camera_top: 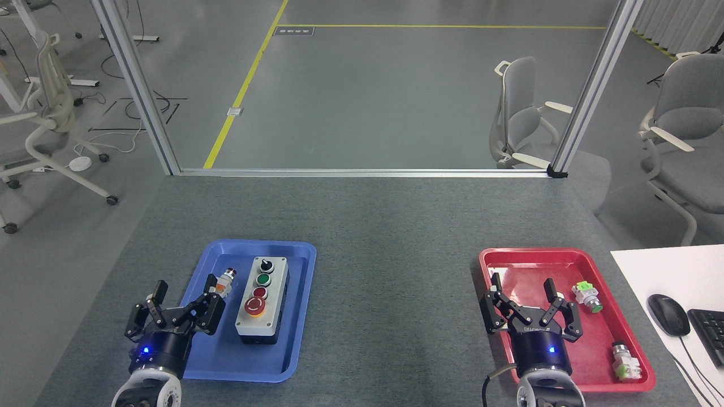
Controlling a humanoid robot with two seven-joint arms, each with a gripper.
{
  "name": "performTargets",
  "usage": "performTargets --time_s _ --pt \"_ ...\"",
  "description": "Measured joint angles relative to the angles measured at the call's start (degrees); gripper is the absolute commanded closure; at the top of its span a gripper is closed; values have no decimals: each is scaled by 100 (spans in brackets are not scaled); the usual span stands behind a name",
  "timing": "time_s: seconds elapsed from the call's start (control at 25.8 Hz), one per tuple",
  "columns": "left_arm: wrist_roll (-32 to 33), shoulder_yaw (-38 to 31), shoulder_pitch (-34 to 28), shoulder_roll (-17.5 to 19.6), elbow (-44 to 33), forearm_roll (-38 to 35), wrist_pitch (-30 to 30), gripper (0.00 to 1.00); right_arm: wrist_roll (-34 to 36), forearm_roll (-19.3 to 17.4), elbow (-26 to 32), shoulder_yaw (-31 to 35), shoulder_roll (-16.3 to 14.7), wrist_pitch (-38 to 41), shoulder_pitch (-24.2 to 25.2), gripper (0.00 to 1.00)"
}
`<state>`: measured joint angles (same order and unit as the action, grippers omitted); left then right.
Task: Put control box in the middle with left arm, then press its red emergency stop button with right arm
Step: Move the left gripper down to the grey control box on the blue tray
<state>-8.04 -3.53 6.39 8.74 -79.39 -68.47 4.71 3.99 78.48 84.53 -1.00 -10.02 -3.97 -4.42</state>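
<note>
The left gripper (180,306) is seen at the near left edge of the blue tray (300,316), its fingers spread and nothing held. Just to its right, inside that tray, the control box (261,299) is laid lengthwise, close to but apart from the fingers. A small loose pushbutton part (225,281) is found between the fingertips and the box's far end. The right gripper (530,308) is held spread and empty over the red tray (565,254), well apart from the box, with two loose button parts (587,297) beside it in that tray.
</note>
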Motion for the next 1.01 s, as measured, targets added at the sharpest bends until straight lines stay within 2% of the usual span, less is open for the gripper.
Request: performTargets --time_s 0.39,0.58,0.77,1.01 --pt "-28 -67 -155 22 -157 -23 16 1 13 0 7 -336 -9 0 -6 2" --pt "-219 -24 -496 18 -415 -298 42 1 18 0 7 -364 -68 0 -5 2" --pt "-323 120 -860 -260 -591 -1365 -127 1 26 0 69 -378 -119 5 -4 2" --pt "-338 276 -1392 -640 -911 -1668 -191 1 27 0 89 -347 -222 11 -31 2"
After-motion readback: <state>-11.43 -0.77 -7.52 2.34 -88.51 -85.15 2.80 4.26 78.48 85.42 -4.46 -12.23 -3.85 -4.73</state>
